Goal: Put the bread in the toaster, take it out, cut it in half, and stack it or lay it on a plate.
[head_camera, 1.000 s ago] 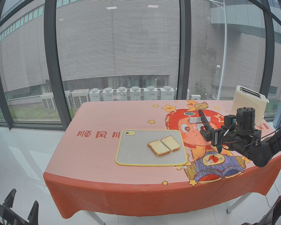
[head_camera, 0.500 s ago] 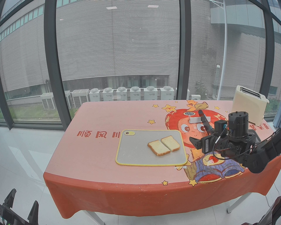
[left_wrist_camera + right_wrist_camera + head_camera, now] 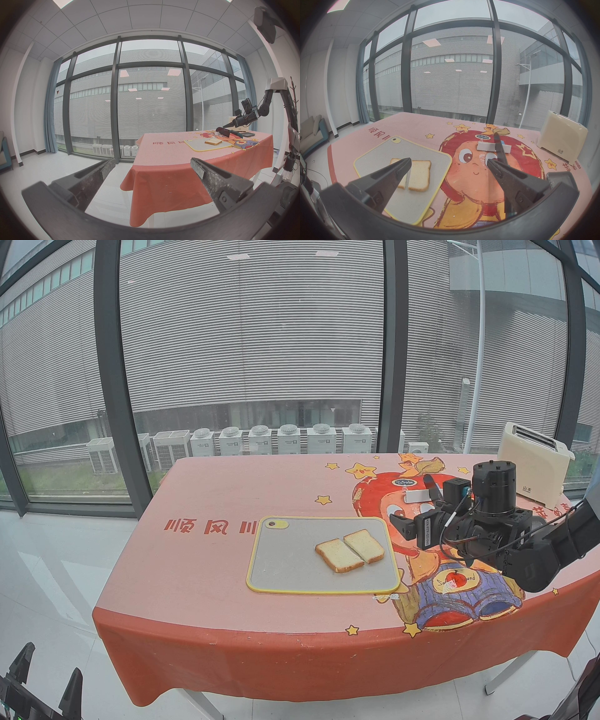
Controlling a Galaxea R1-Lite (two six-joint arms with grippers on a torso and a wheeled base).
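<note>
The bread lies cut in two on the cutting board [image 3: 294,555], toward the board's right half. The two halves, a left half [image 3: 339,555] and a right half [image 3: 364,545], are flat rectangles set side by side with a narrow gap between their cut edges. Each has a pale, soft-looking crumb face and a thin golden-brown crust round the outer edges.

The cutting board is a flat grey rectangle with rounded corners, a narrow yellow rim and a small yellow tab at its far left corner. It rests on the desk [image 3: 219,502], which is draped in a smooth salmon-orange cloth printed with stars and a large cartoon figure.

Just right of the cutting board, above the cartoon print, the right pincer [image 3: 400,526] hovers with its two dark, wedge-shaped fingers spread wide and nothing between them. Beyond it, farther right of the board and a little farther back, a long dark-handled knife [image 3: 432,488] lies across a small white rectangular piece [image 3: 415,495]. Far right of the board, at the desk's back corner, stands the toaster [image 3: 534,465], a cream, smooth-sided box with slots on top.

The left pincer [image 3: 152,161] is well apart from the cutting board, off to the left and higher than the desk top, its grey fingers parted and empty.
</note>
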